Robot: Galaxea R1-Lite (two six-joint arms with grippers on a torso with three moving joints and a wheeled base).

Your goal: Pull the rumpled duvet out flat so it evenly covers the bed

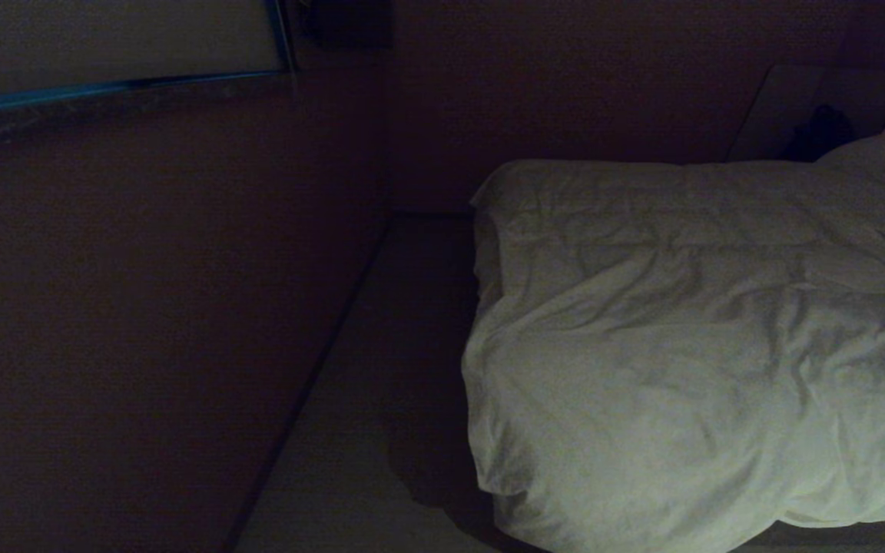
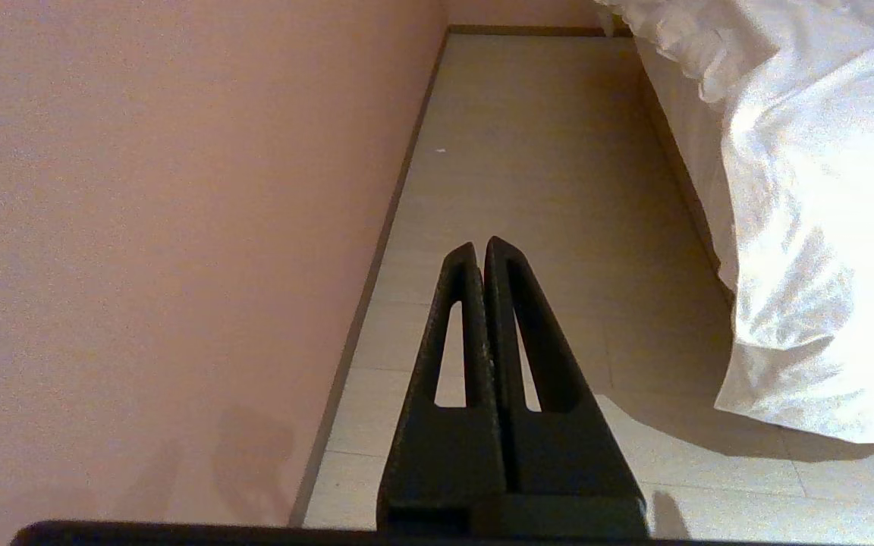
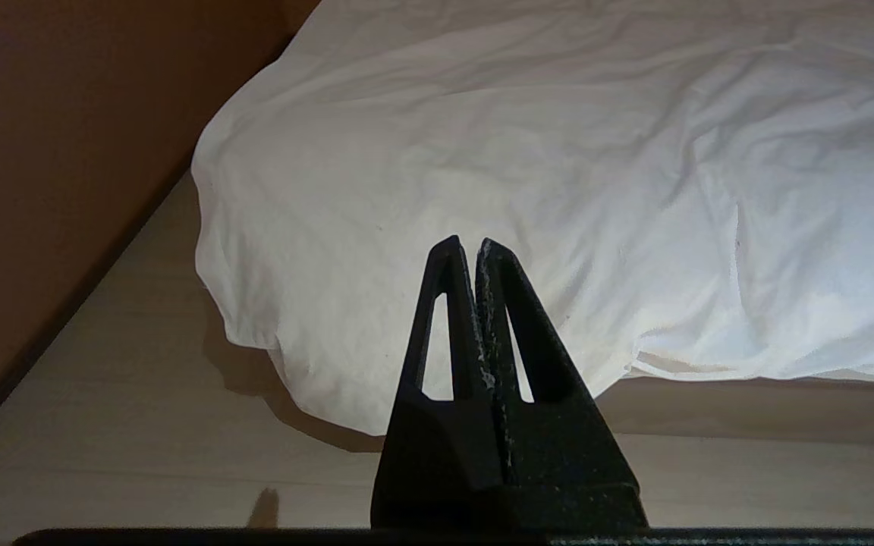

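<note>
Nothing has been gripped yet; from where I stand this looks like the very start, with both arms hanging idle short of the bed (image 3: pixel 710 402). Left hand (image 2: pixel 480 244) is clenched, its two black fingers pressed together and holding nothing, and it points along the strip of floor (image 2: pixel 528 152) between the wall (image 2: pixel 179 189) and the bed's side. Right hand (image 3: pixel 466 243) is likewise clenched and empty, aimed at the near corner of the duvet (image 3: pixel 520 167) but not touching it. The duvet lies on the bed, heaped toward the near end, its corner sagging over the edge and hanging close to the floor, while a strip of the bed's base shows bare below its hem further along. It is white, thick and puffy, with deep creases and a long ridge running across it in the head view, so it is far from flat. A pillow (image 1: pixel 884 157) peeks out at the far end. Next, I judge, a hand must open, reach the hanging corner or hem, pinch a good fold of the soft cloth, and draw it outward and along the bed; a shallow pinch would likely slip off.
</note>
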